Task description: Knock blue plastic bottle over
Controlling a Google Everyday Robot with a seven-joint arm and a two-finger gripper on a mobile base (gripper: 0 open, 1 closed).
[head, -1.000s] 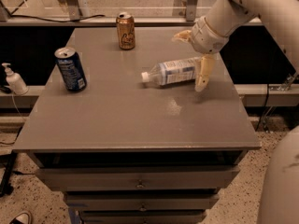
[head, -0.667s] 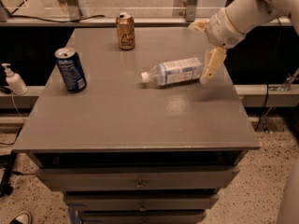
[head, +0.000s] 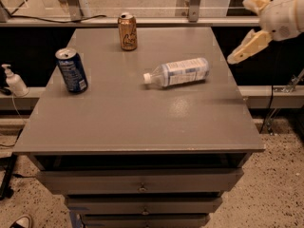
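The blue plastic bottle (head: 178, 72) lies on its side on the grey table (head: 137, 122), right of centre, with its white cap pointing left. My gripper (head: 250, 27) is up in the air off the table's right edge, to the right of the bottle and clear of it. Its two cream fingers (head: 248, 47) are spread apart and hold nothing.
A dark blue soda can (head: 71, 71) stands upright at the table's left. A gold can (head: 128, 31) stands at the back. A small white pump bottle (head: 14, 81) sits on a ledge left of the table. Drawers are below the tabletop.
My gripper has pulled back from the bottle, moving right and up past the table's edge. The bottle has stayed lying on its side. The cans have not moved.
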